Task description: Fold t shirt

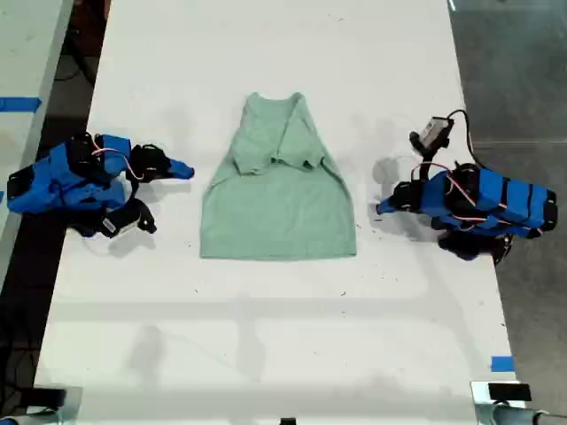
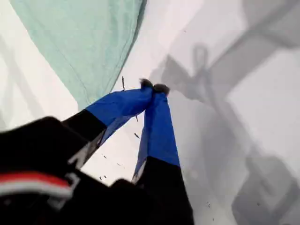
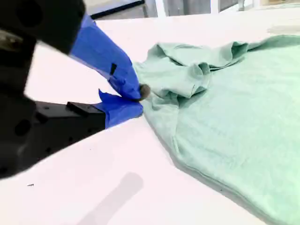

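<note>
The t shirt (image 1: 279,204) lies flat at the middle of the white bench (image 1: 266,336). Seen from the exterior view, its collar (image 1: 275,97) is toward 12 o'clock and its hem (image 1: 277,254) toward 6 o'clock. Both sleeves (image 1: 301,158) are turned in over the chest, so the top half is narrow and the body flares out to the hem. I judge the sleeve folds done and the body fold still to come. My second claw (image 1: 184,170) sits at 9 o'clock of the shirt, level with the sleeves and a little off the cloth. Its fingers are drawn nearly together with nothing between them. My first claw (image 1: 381,209) rests at about 3 o'clock, just off the flared side edge, its tips pressed together and empty. Neither claw has hold of the fabric. The next move probably calls for both claws to spread, drop to the hem corners at 7 and 5 o'clock, and pinch only the top layers there. They should then carry the hem evenly toward 12 o'clock. If one side lifts ahead of the other, the soft cloth could skew or drag the tucked sleeves loose.
</note>
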Tool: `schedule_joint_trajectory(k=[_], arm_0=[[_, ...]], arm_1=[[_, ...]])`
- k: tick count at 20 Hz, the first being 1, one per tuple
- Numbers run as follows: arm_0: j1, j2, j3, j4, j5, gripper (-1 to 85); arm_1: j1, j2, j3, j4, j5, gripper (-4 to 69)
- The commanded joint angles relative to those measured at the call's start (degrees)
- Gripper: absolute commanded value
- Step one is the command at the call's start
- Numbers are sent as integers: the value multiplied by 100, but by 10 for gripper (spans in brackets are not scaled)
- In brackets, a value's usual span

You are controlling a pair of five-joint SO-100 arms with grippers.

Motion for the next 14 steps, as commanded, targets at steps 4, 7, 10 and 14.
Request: schedule_joint_trajectory(k=[4, 7, 10, 14], arm_0=[[62, 35, -105, -26, -149, 1], [62, 35, -114, -26, -149, 1], [35, 35, -114, -18, -149, 1], [9, 35, -114, -18, -149, 11]], arm_1=[[-211, 44, -105, 281, 993, -10], [-105, -88, -659, 677, 1187, -10], [158, -1213, -1986, 914, 967, -10], [-202, -4131, -3542, 176, 914, 83]])
